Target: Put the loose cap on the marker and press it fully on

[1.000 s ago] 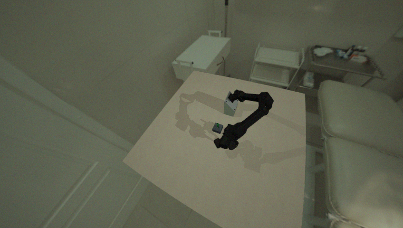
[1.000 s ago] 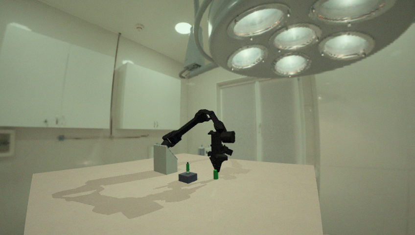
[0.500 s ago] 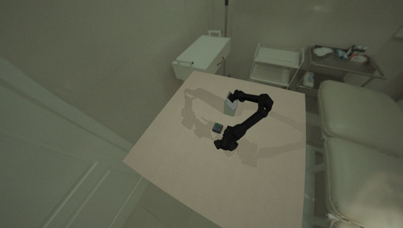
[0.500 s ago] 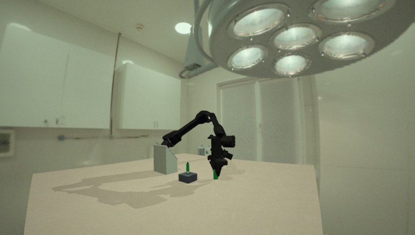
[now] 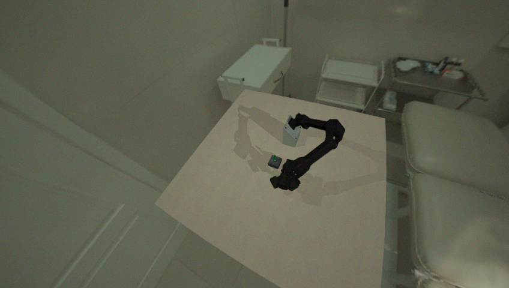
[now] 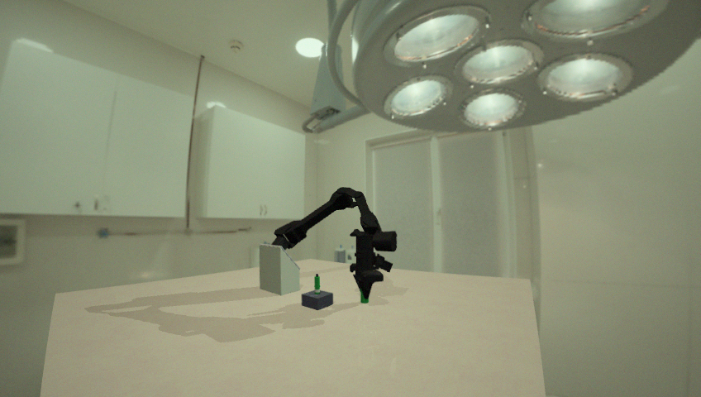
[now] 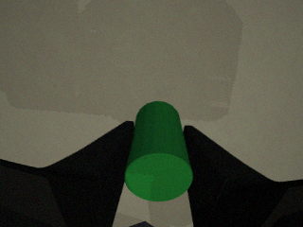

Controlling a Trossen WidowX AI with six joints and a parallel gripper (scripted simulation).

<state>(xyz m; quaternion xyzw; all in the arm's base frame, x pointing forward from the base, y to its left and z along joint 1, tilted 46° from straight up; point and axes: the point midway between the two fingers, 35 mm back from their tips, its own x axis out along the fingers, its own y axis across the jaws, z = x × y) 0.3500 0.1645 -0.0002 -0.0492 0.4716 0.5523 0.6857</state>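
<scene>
The marker (image 5: 275, 158) (image 6: 317, 283) stands upright in the dark holder block (image 5: 272, 165) (image 6: 317, 301); it has a green body and a dark tip at the top, with no cap on it. The green cap (image 6: 364, 299) (image 7: 158, 177) stands upright on the table, to the right of the block in the exterior view. My gripper (image 6: 364, 294) (image 7: 158, 131) points down around the cap, with one finger against each side, and is shut on it. In the top view the arm hides the cap and the fingertips.
The arm's pale wedge-shaped base (image 5: 290, 140) (image 6: 278, 273) stands on the table (image 5: 321, 242) (image 6: 221, 364), behind the holder block. A dark corner (image 7: 145, 224), probably of the holder block, shows at the bottom edge of the wrist view. The arm arches above the table.
</scene>
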